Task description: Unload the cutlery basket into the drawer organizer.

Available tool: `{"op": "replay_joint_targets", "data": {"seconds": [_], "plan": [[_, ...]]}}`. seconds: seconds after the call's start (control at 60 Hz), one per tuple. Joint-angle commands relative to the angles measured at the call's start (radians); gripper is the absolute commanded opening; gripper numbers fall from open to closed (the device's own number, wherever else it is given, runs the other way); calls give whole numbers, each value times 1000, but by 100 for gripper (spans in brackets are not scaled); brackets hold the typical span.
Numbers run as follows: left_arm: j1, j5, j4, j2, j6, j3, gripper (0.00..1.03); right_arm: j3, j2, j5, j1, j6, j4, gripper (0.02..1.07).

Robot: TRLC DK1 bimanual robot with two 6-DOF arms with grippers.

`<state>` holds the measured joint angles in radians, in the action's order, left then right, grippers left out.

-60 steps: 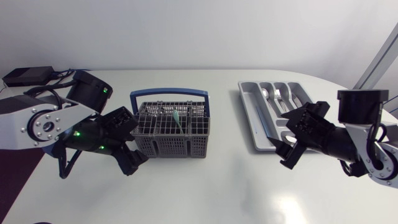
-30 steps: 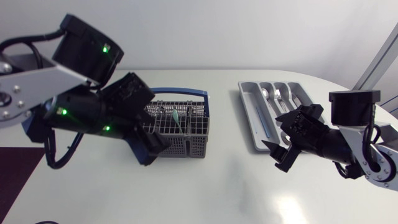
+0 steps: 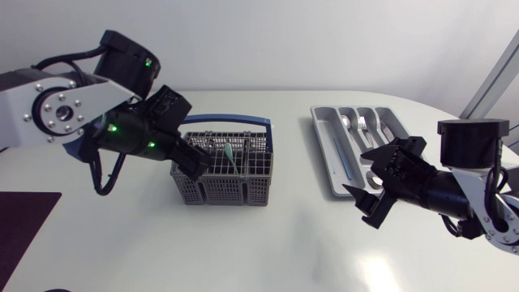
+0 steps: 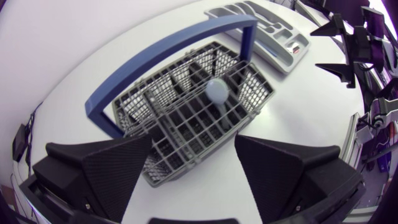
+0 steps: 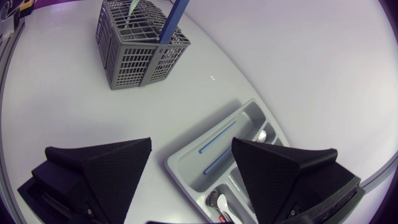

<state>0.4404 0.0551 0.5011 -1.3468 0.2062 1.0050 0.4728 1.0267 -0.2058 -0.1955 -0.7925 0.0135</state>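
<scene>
The grey wire cutlery basket (image 3: 235,180) with a blue handle (image 3: 220,122) stands left of centre, and a pale green spoon (image 3: 231,153) sticks up inside it. My left gripper (image 3: 193,162) hangs open over the basket's left end. In the left wrist view the basket (image 4: 186,121) and spoon (image 4: 217,93) lie just ahead of the spread fingers (image 4: 118,174). The grey drawer organizer (image 3: 321,138) lies at the right and holds metal spoons and forks (image 3: 362,126) and blue pieces (image 5: 217,138). My right gripper (image 3: 362,203) is open at the organizer's near end, with nothing in it.
From the right wrist view the basket (image 5: 140,43) stands well ahead across bare white table, with the organizer (image 5: 186,163) close under the fingers. The table's curved edge runs behind the organizer.
My left arm has swung up from the table at the basket's front left and now hangs over its left end. The right arm has barely shifted.
</scene>
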Motion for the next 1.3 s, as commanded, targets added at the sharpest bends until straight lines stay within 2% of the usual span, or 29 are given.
{"op": "replay_joint_targets", "data": {"seconds": [0.0,0.067,0.1,0.117,0.417,0.633,0.917,0.967,1.0,1.083,1.133,1.2,1.283], "plan": [[-49,20,-35,49,6,-83,68,-31,6,-4,-7,-2,9,95],[-72,23,-121,80,-4,-141,33,-30,7,-9,-2,-8,9,95],[-88,23,-147,89,-11,-157,19,-31,7,-12,1,-14,9,95],[-94,25,-159,94,-11,-164,16,-33,7,-12,2,-17,9,95],[-100,35,-282,29,-11,-206,13,-53,-17,-35,19,-34,19,95],[-108,35,-285,-61,-8,-198,13,-72,-31,-38,33,-56,20,95],[-97,35,-233,-8,-21,-157,13,-72,-37,-41,33,-59,20,95],[-83,35,-228,41,-21,-149,16,-71,-37,-41,33,-57,20,95],[-58,37,-211,84,-28,-123,36,-69,-36,-41,31,-56,20,95],[-16,38,-159,89,-60,-80,62,-66,-37,-41,24,-48,19,95],[21,38,-148,81,-83,-68,69,-63,-37,-41,19,-44,20,95],[61,38,-131,63,-106,-51,72,-63,-37,-41,18,-39,20,95],[129,0,-138,58,-71,-43,81,-66,-37,-41,16,-39,20,95]]}}
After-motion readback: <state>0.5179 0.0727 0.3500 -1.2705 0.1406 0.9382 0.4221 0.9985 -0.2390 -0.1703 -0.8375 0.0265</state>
